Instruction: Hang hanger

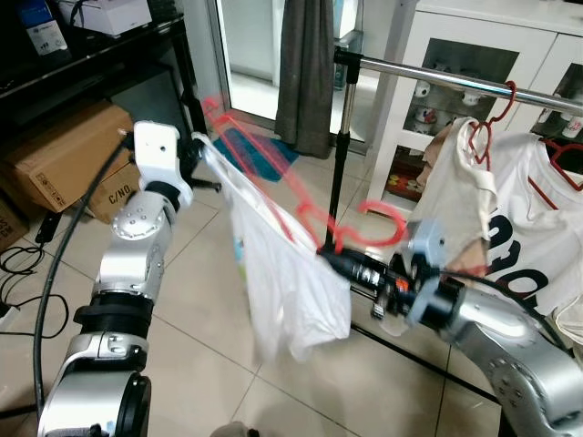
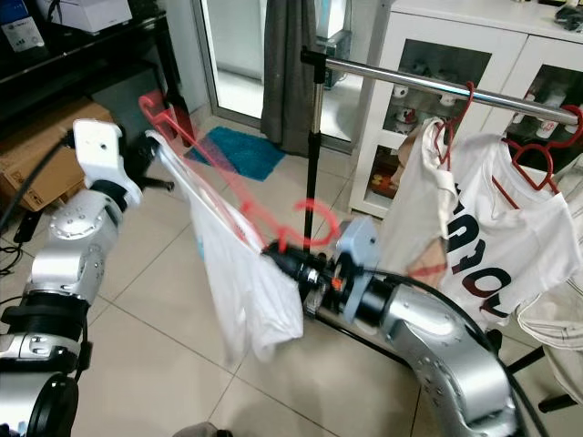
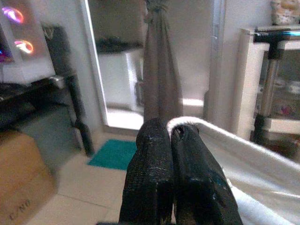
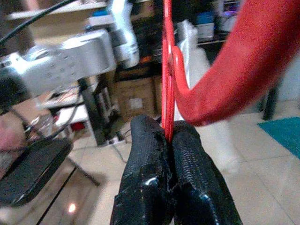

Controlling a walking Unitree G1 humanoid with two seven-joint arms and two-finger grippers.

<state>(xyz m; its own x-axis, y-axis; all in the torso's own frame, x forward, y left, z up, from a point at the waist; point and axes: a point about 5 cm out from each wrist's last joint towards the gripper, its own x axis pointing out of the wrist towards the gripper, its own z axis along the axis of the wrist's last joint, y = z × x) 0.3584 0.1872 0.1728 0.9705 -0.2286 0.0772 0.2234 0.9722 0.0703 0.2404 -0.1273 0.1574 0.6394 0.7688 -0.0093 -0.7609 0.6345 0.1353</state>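
Observation:
A red hanger carrying a white shirt hangs slanted in the air between my two arms, blurred. Its hook points toward the metal clothes rail, lower than the rail and to its left. My right gripper is shut on the hanger's neck just under the hook; the right wrist view shows the red hanger pinched between the fingers. My left gripper holds only the shirt's edge, its fingers shut with the shirt's white hem at their tips.
The rail holds other red hangers with a white printed shirt at the right. A white cabinet stands behind it, and a grey curtain hangs by the doorway. Cardboard boxes, a black shelf and cables are at left. A teal mat lies on the tiles.

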